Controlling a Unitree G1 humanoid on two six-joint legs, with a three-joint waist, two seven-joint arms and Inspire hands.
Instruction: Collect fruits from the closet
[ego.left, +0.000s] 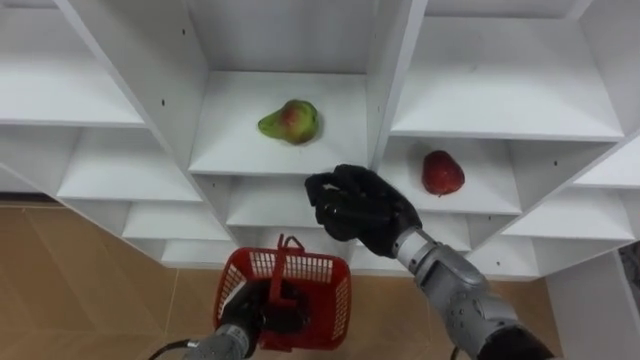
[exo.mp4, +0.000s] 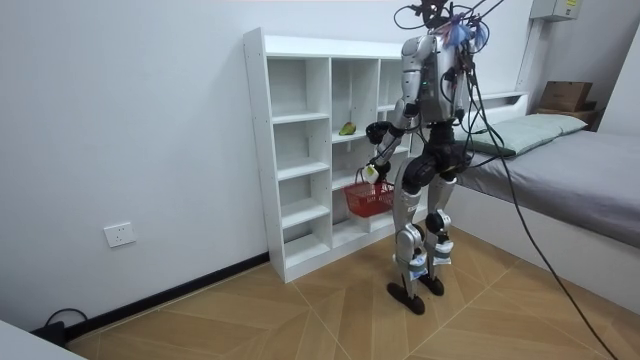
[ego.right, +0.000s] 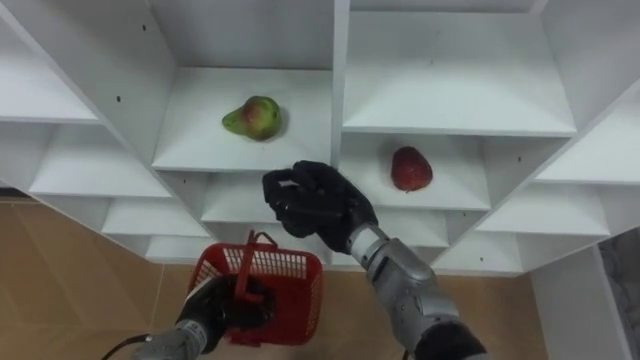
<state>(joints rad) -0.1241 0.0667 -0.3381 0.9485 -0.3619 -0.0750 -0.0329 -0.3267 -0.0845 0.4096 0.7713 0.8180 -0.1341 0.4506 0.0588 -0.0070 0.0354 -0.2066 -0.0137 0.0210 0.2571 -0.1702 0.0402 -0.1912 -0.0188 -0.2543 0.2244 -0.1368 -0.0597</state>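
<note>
While the red plastic basket (ego.left: 328, 298) is clasped by the left hand (ego.left: 256, 314), the green-red pear (ego.left: 290, 121) could be knocked off its shelf edge by the clenched, empty right hand (ego.left: 360, 208).

White closet (ego.left: 500, 90): pear (ego.left: 290, 121) mid shelf, red fruit (ego.left: 442, 172) lower R shelf

In the upper middle of the frame a pear (ego.left: 290, 122) is showing green with a red blush, and to its right a fruit (ego.left: 442, 172) is showing solid red. The closet (ego.left: 500, 90) around them is showing plain white. At the lower middle a basket (ego.left: 318, 272) is showing red in an open grid pattern. The right hand (ego.left: 360, 208) and left hand (ego.left: 248, 315) are showing black. The floor (ego.left: 70, 260) is showing brown wood laid in angled planks.
</note>
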